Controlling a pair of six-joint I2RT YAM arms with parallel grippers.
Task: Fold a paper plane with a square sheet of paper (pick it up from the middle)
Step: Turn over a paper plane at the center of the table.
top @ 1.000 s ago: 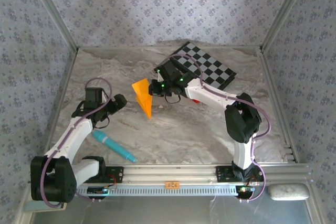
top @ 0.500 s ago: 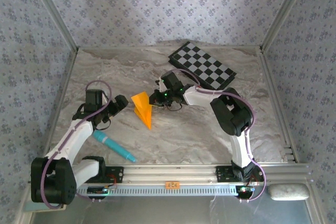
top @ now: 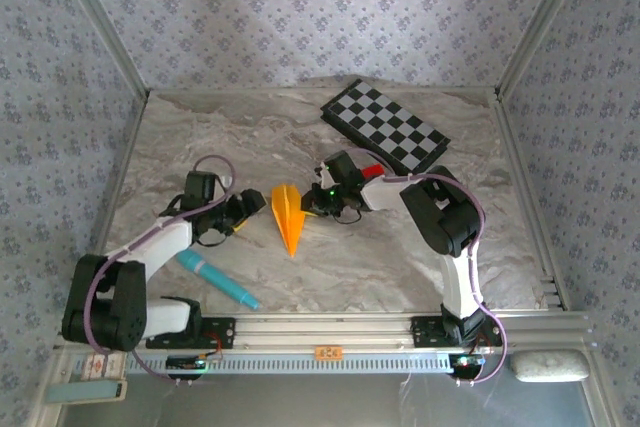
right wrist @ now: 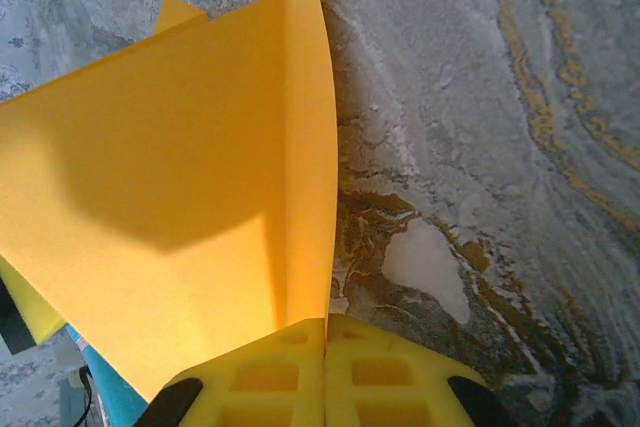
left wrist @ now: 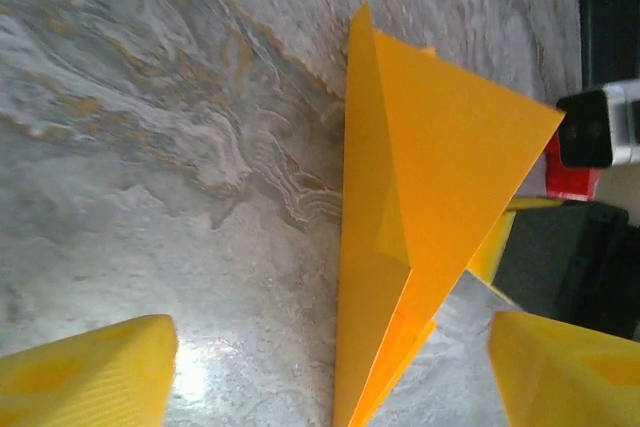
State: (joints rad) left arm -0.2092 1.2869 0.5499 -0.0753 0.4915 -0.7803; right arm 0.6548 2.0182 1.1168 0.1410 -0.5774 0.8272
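The square sheet of paper now stands as the folded orange-yellow paper plane (top: 287, 215), a narrow dart on the marble table with its point toward the near edge. My right gripper (top: 312, 203) is shut on its right side; in the right wrist view the paper plane (right wrist: 200, 177) runs into the seam of the closed right gripper (right wrist: 326, 332). My left gripper (top: 250, 209) is open at the dart's left. In the left wrist view the paper plane (left wrist: 420, 197) rises between the spread fingers of the left gripper (left wrist: 330, 372), touching neither.
A black-and-white checkerboard (top: 388, 129) lies at the back right. A small red block (top: 371, 171) sits just behind the right gripper, also the red block (left wrist: 570, 179). A teal pen (top: 215, 277) lies near the left arm. Patterned walls enclose the table.
My left gripper has moved right up to the plane and its jaws have narrowed somewhat. The right gripper has shifted toward the near side, and the paper now looks narrower and more upright.
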